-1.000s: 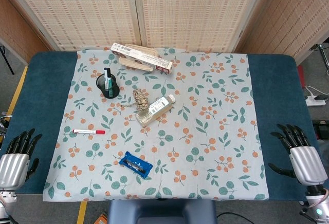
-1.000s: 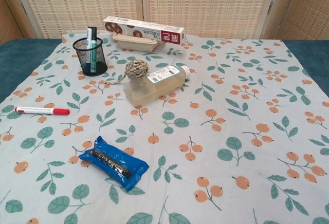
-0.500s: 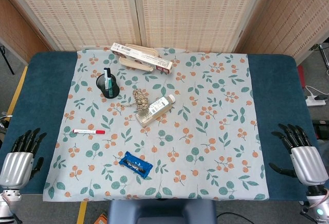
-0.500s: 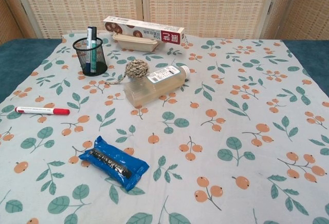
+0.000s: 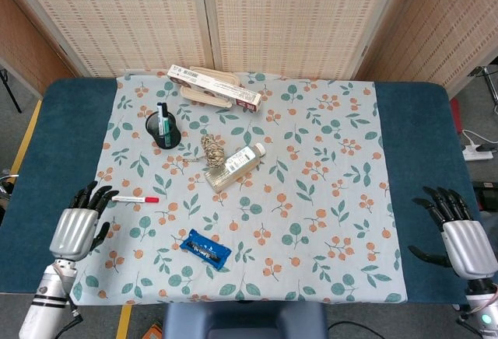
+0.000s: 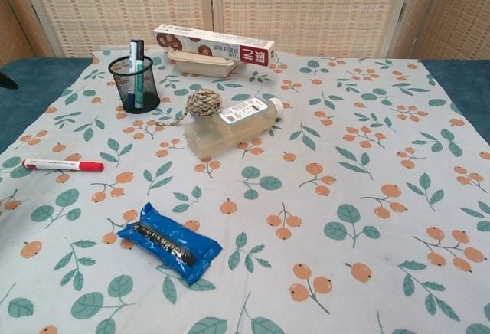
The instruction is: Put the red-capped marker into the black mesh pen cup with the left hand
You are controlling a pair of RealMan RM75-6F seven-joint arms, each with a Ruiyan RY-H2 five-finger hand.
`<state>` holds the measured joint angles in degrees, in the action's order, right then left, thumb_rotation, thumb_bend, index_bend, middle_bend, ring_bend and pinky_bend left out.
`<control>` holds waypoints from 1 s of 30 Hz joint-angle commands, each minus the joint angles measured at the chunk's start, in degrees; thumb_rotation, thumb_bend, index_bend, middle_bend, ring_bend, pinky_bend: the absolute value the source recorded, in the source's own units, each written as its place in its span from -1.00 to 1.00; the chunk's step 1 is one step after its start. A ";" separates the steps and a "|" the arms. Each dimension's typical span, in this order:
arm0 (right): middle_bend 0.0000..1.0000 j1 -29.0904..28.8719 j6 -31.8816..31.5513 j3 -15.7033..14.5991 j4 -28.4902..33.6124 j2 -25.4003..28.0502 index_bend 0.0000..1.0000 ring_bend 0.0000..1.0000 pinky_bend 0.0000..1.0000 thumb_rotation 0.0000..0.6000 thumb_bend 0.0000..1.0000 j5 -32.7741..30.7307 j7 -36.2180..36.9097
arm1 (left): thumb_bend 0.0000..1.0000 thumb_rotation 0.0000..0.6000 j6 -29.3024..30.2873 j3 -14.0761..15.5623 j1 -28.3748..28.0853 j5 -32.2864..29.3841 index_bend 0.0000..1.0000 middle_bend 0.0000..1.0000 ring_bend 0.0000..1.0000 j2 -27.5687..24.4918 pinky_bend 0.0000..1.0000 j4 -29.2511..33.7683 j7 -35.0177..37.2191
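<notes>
Your left hand (image 5: pixel 78 226) has its fingers (image 5: pixel 95 196) spread apart with nothing in them, tips just beside the white tail end of the marker (image 5: pixel 134 198) but not clearly touching it. That open spread makes sense to me: you want room to drop around a thin barrel that's lying flat on the cloth (image 5: pixel 327 199). The hand sits at the near-left edge of the cloth, palm down as far as I can tell, and it points across the marker's long axis rather than along it. You'll probably want to turn it or come in from above to pinch the barrel.

The marker lies flat, red cap pointing right, on the left side of the table, well apart from everything else. Nice and easy to get at.

The pen cup (image 5: pixel 163 131) stands upright farther back and a bit right of the marker, and it already has a green pen (image 6: pixel 136 70) standing in it. So aim for the free side of the opening, and watch you don't knock it over.

Your right hand (image 5: pixel 461 238) hovers over the blue table edge (image 5: pixel 420 152) at the near right, fingers loosely spread, holding nothing. It's parked well away, which is fine since this job is all left hand.
</notes>
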<state>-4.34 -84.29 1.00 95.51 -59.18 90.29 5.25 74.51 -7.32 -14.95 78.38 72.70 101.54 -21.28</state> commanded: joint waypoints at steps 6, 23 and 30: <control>-0.83 -0.12 0.29 -0.05 -0.15 0.00 -0.56 -0.91 -1.00 1.00 -1.00 -0.02 0.36 | -0.21 1.00 0.06 -3.68 -3.62 -8.91 -0.46 -0.58 -0.88 8.22 -0.71 -1.87 -9.43; -0.83 -0.28 0.87 0.20 -0.72 0.03 -0.56 -0.91 -1.00 1.00 -1.00 -0.95 1.12 | -0.21 1.00 -3.02 -6.19 -10.91 -19.19 -0.39 -0.49 -0.81 19.39 -0.68 -13.22 -18.09; -0.83 -0.51 1.57 0.35 -1.11 -0.11 -0.56 -0.91 -1.00 1.00 -1.00 -1.64 1.26 | -0.21 1.00 -5.37 -6.35 -12.69 -22.31 -0.39 -0.49 -0.81 21.69 -0.68 -17.90 -17.47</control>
<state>-4.84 -82.76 1.32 94.43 -59.28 88.71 6.49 69.71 -13.64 -27.12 56.72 93.76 84.61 -38.88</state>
